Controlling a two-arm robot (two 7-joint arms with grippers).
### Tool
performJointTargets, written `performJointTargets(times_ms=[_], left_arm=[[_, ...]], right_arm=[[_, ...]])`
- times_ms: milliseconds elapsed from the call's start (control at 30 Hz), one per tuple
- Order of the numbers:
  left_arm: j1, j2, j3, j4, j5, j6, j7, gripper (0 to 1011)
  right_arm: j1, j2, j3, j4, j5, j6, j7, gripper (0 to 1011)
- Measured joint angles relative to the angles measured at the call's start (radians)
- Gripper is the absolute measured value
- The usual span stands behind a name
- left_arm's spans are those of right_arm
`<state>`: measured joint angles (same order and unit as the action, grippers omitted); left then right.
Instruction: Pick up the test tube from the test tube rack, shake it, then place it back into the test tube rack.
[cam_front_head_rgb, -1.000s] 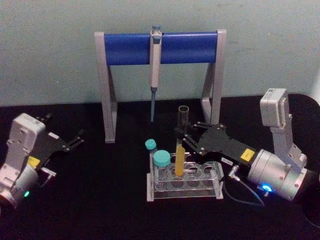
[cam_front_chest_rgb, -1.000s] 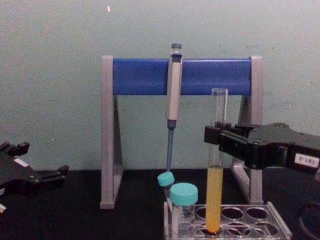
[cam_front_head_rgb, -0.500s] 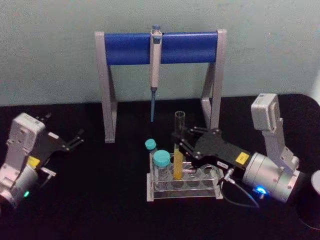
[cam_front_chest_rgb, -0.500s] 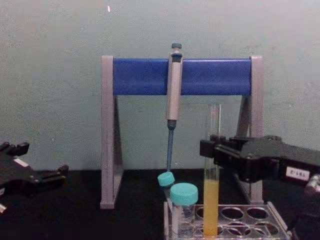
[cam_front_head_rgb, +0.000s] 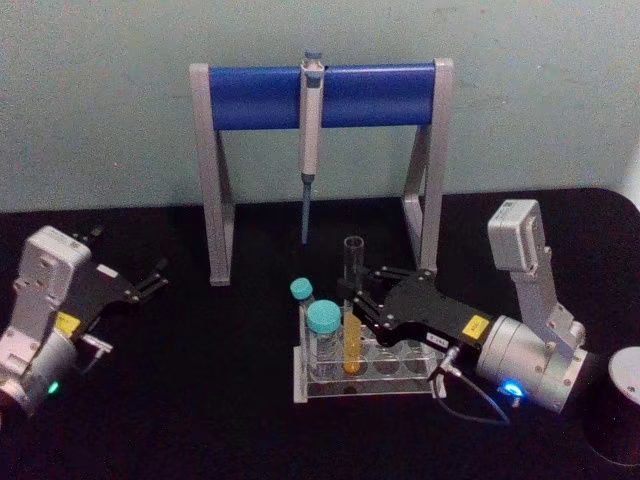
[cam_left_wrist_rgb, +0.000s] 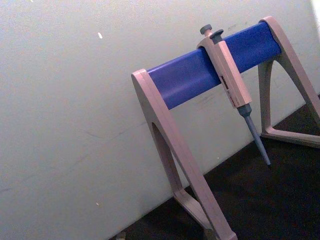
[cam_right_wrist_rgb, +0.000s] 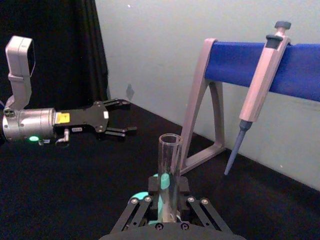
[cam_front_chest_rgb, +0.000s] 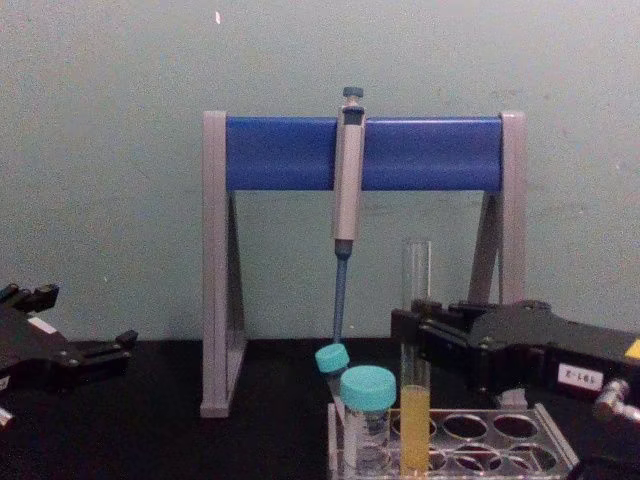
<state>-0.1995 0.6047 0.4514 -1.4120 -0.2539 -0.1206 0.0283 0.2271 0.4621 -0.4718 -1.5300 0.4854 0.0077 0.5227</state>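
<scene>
Long clear glass test tube with yellow liquid lower than a second ago, upright, foot down in a hole of the low clear plastic test tube rack, right gripper lower too, clenched on its mid-length above the liquid, left gripper spread wide, parked far left over the black surface.

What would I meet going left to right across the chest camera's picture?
left gripper, open → pipette stand (its left leg) → large teal-capped vial → test tube, standing in the test tube rack and held by the right gripper.
</scene>
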Motion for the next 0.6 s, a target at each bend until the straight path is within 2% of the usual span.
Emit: performJointTargets(times_ms=[600], left_arm=[[0.000, 0.000, 0.000, 0.000, 0.000, 0.000, 0.000, 1001]], right_arm=[[-0.001, -0.016, -0.008, 0.032, -0.008, 0.007, -0.001, 229]])
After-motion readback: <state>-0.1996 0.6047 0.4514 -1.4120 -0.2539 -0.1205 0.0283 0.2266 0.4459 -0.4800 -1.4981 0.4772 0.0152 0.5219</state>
